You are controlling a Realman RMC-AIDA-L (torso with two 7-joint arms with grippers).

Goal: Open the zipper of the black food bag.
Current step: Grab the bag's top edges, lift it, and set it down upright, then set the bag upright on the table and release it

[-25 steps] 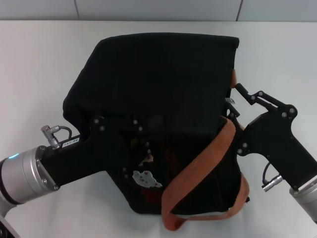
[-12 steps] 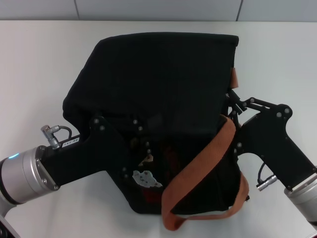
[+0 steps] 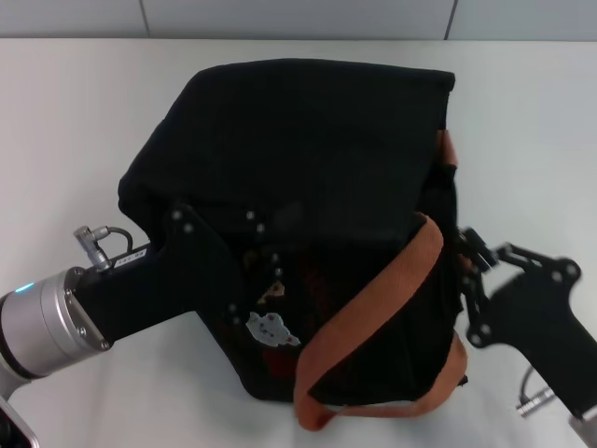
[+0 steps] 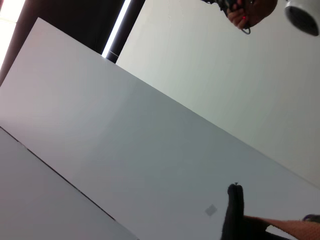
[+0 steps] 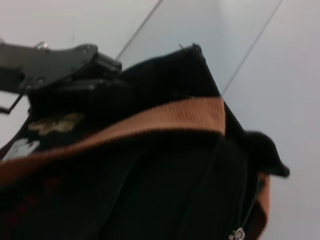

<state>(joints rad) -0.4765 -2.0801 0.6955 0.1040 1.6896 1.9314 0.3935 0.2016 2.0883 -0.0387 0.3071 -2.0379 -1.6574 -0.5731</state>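
Observation:
The black food bag (image 3: pixel 308 149) lies in the middle of the white table, its orange-brown strap (image 3: pixel 373 308) looped across the near right corner. Bear patches (image 3: pixel 266 327) show on the near face. My left gripper (image 3: pixel 261 280) presses against the bag's near left side, black on black. At the bag's near right edge my right gripper (image 3: pixel 464 245) is shut on the zipper pull. In the right wrist view the bag (image 5: pixel 150 190) fills the picture, with its strap (image 5: pixel 165 120) across it and a small metal zipper pull (image 5: pixel 237 233) at the edge.
The white table (image 3: pixel 75 112) runs out on all sides of the bag, and a pale wall stands behind it. The left wrist view faces the wall (image 4: pixel 150 130), with only a black bag corner (image 4: pixel 235 210) and a bit of strap (image 4: pixel 295 227).
My right gripper closed at the bag's right side, then drew back toward me along that edge. The bag and strap shifted slightly with it. The left arm barely moved.

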